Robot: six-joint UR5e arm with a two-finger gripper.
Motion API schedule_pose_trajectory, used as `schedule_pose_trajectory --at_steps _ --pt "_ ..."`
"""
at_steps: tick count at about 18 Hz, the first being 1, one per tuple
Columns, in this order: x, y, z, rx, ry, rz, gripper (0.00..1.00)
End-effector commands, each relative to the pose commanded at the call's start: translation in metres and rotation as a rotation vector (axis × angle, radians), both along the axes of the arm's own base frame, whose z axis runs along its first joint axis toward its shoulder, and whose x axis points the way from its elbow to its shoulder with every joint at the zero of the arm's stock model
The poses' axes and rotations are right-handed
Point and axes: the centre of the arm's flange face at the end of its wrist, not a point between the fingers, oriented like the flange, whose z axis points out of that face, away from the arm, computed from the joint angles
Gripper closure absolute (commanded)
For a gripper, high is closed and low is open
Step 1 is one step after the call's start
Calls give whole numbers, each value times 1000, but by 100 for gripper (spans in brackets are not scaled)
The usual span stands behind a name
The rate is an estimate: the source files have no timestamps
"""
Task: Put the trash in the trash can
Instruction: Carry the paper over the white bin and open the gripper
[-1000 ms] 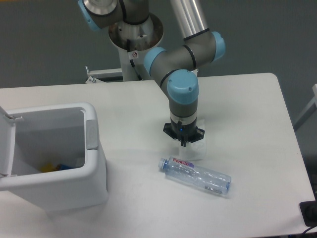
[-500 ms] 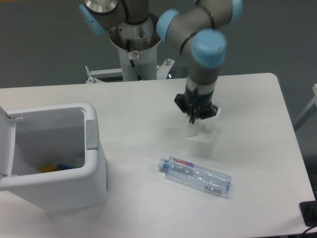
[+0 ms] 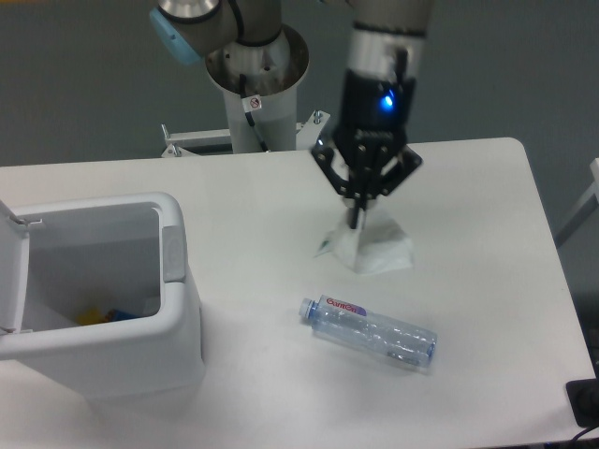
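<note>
**Film packet pinched and hanging, bottle waiting**

The counter (image 3: 468,187) carries the white trash can (image 3: 103,299) at its left, lid open. The water bottle (image 3: 370,332) lies on its side near the front, well apart from the can. The tool (image 3: 357,217) is pressed together on the top of the film packet (image 3: 370,248), which hangs limp below it. The packet looks light, soft and slippery; a pinch at an edge seems best.

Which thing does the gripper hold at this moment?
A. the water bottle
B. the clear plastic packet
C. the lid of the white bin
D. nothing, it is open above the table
B: the gripper is pinched on the top of the clear plastic packet, which hangs below it, while the water bottle lies on the table apart from it.
</note>
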Motion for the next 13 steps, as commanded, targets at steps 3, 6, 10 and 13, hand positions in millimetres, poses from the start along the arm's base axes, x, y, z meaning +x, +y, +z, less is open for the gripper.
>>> schedule_pose_trajectory --at_steps 3,6,10,13 --pt "47 29 6 11 -3 -89 100" --pt "101 64 -11 -12 -23 -210 100" --pt "137 90 -29 -36 -39 -295 91" --pt "143 93 -32 -40 -31 -317 0"
